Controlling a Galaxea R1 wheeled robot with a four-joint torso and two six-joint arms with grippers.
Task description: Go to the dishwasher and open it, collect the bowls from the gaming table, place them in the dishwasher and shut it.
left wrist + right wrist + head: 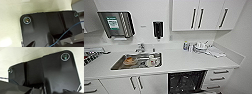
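The dishwasher (185, 82) stands open under the counter (184, 61), so bowl collecting seemingly remains; either tool's state I cannot tell.

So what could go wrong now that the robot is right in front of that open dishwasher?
Two things, maybe. The dishwasher under the counter looks open, its dark inside showing right in front of the robot, so driving closer might bump the lowered door. Also, the sink already holds dishes, and more things crowd the counter near the drying spot, so an arm swinging over could knock something. I cannot see bowls in the dishwasher.
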